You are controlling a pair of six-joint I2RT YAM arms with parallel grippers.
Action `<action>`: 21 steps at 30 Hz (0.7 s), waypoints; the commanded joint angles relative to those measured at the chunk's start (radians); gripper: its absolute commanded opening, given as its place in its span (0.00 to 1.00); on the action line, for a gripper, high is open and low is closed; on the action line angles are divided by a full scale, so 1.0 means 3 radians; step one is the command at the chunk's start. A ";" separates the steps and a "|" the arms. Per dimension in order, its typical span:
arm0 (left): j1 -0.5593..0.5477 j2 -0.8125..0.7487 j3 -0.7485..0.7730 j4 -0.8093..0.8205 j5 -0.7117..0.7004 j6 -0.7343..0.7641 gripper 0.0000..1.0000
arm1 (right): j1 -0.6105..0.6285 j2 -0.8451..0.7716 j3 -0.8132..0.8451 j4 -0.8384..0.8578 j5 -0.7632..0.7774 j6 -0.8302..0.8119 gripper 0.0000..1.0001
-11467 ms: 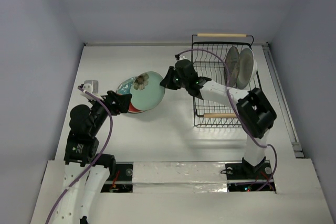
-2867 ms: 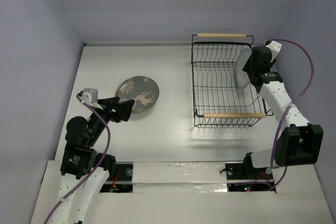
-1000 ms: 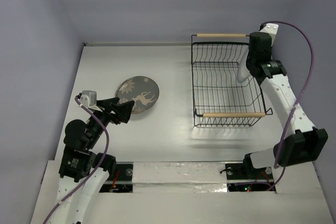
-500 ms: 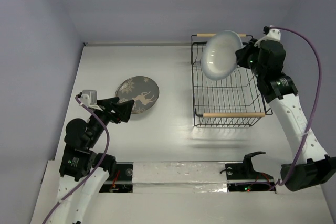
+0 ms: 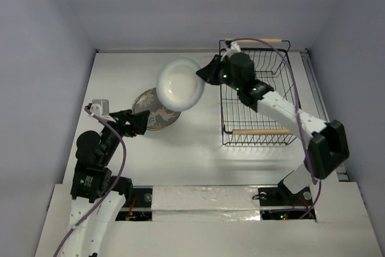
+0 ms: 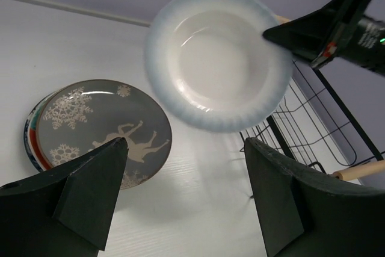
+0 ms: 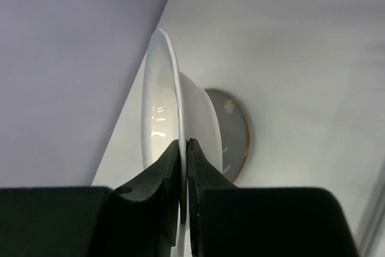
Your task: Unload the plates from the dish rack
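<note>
Trouble, if it comes, comes from a thin grip. Nearest us on the left side of the table (image 5: 198,148), the left gripper (image 5: 140,122) hangs low with its jaws spread wide and nothing between them, pointed at the stack of plates (image 5: 150,110) just beyond it, grey snowflake plate on top. Above the far-right edge of that stack, up in the air, floats the white plate (image 5: 179,83), tipped steeply, its bowl facing the left wrist camera. The right gripper (image 5: 203,76) has it by the rim alone, jaws nearly closed with only the lip of the plate pinched between them, as the right wrist view shows. That is the worry: a smooth glazed rim, a heavy plate hanging off one edge, and any quick turn of the wrist could let it swing or slip out. Set down off-centre or too hard, it could chip on the grey plate or push the stack sideways. The waiting left fingers sit close enough to be clipped on the descent. Farther back, toward the far right corner, the dish rack (image 5: 264,131) shows no plate in it, so this looks like the last one.
</note>
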 commanded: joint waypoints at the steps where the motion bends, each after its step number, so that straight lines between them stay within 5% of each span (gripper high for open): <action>1: 0.0080 0.0080 0.0016 0.0104 0.0001 0.0029 0.75 | 0.0247 0.0244 0.0197 0.1050 -0.0146 0.0490 0.00; 14: 0.0244 0.0218 0.0006 0.0135 0.0082 0.0045 0.75 | 0.0590 0.1211 0.0126 0.2052 -0.0167 0.1355 0.00; 21: 0.0275 0.0244 0.0006 0.0145 0.0103 0.0045 0.75 | 0.0626 0.1441 0.0151 0.1976 0.0048 0.1458 0.00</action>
